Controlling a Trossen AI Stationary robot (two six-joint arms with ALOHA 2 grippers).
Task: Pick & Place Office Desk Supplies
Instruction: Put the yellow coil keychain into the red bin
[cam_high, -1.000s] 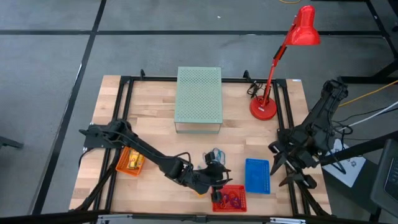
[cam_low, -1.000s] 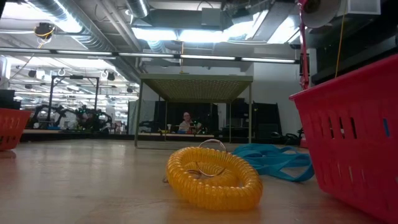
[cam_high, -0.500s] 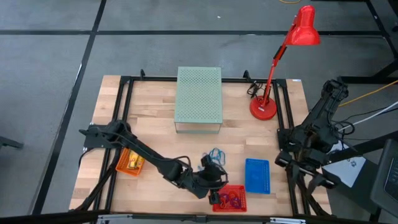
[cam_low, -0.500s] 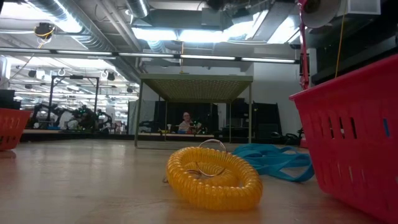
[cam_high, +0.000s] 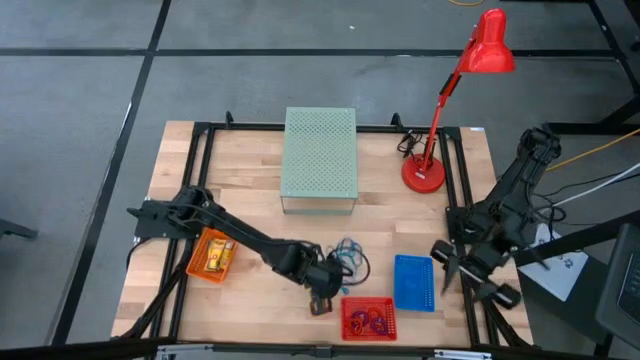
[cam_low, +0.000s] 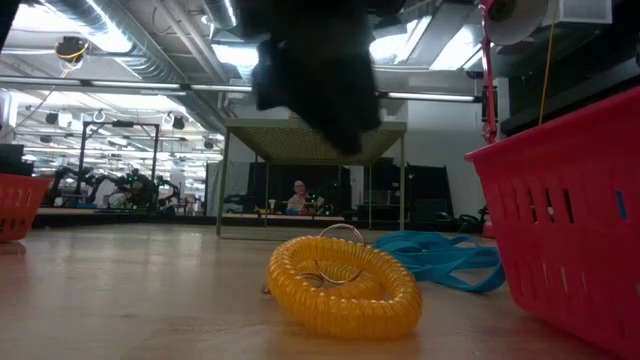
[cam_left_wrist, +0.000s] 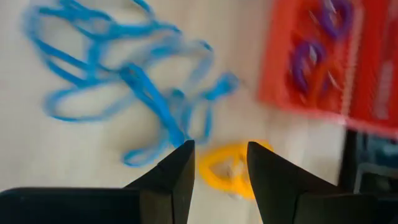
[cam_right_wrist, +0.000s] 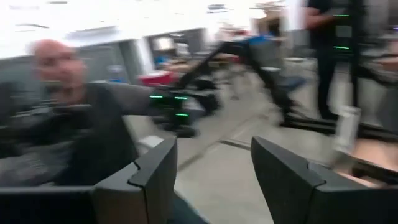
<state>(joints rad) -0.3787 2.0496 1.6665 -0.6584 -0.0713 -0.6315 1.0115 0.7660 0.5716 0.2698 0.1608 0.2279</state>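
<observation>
High view: left gripper (cam_high: 322, 296) is reaching to lower centre of frame, hanging over bench left of red basket (cam_high: 368, 318), which is already holding purple/red ring clips (cam_high: 372, 322) – prob. the drop spot. Orange basket (cam_high: 212, 256) is sitting lower left w/ yellow bits inside; blue tray (cam_high: 413, 282) just right of red basket; green perforated box (cam_high: 320, 161) and red lamp (cam_high: 440, 110) are taking up upper half. Right gripper (cam_high: 447, 266) is moving over table's right side, fingers apart. Low view: yellow coil (cam_low: 344, 284) is lying flat centre frame, blue loops touching behind it, red basket wall at right edge, dark arm bulk hanging top centre; open wood to left. Left wrist view: fingers (cam_left_wrist: 174, 171) are standing narrowly parted, gripping nothing, right above the coil – likely lining up a grab; basket rim close by, so little side room there. Right wrist view: fingers (cam_right_wrist: 152, 171) are spread wide, empty, facing room w/ a person.
</observation>
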